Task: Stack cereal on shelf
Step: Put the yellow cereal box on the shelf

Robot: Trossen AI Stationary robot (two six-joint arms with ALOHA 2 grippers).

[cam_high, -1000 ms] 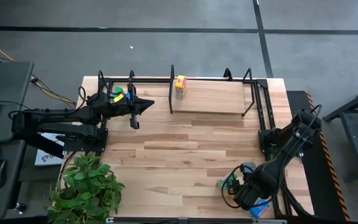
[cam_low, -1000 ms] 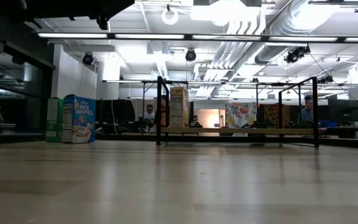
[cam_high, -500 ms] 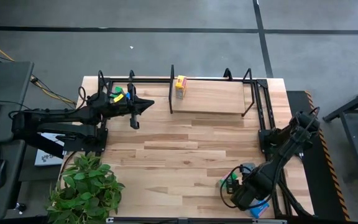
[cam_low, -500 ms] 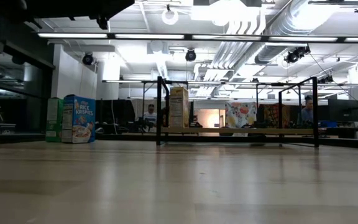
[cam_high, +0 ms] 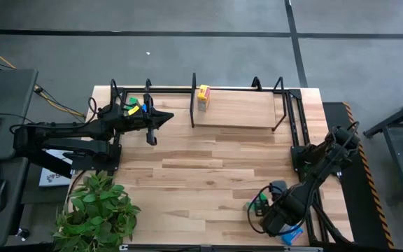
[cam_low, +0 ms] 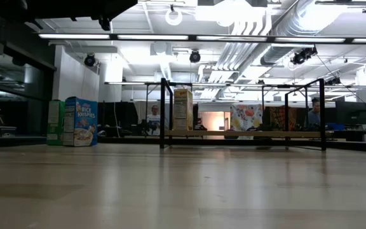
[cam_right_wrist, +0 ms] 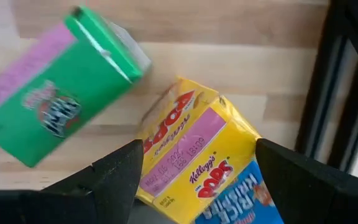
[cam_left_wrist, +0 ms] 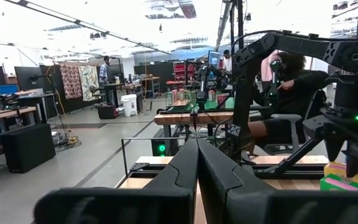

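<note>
While the right claw (cam_right_wrist: 194, 186) hung spread over the yellow cereal box (cam_right_wrist: 197, 149) at counter's near right corner, it needed centring before closing — green box (cam_right_wrist: 61, 93) lay just beside. One box (cam_high: 203, 96) already on shelf (cam_high: 243, 112). Left claw (cam_high: 168, 117) pressed together, parked by far left.

In the high view, the right gripper (cam_high: 278, 218) and its arm cover the boxes beneath: only a green sliver (cam_high: 250, 206) and a blue corner (cam_high: 294, 234) peek out beside it, too small to read. In the right wrist view, the green box (cam_right_wrist: 53, 92) is cut off by the edge, and the yellow box (cam_right_wrist: 194, 152) is partly hidden behind the wide-set fingers (cam_right_wrist: 114, 180); a blue box (cam_right_wrist: 238, 202) beside the yellow box shows only a corner. In the low view, a green box (cam_low: 54, 122) is mostly hidden behind the blue Rice Krispies box (cam_low: 80, 121). People beyond the shelf (cam_low: 246, 134) are too small to make out.
</note>
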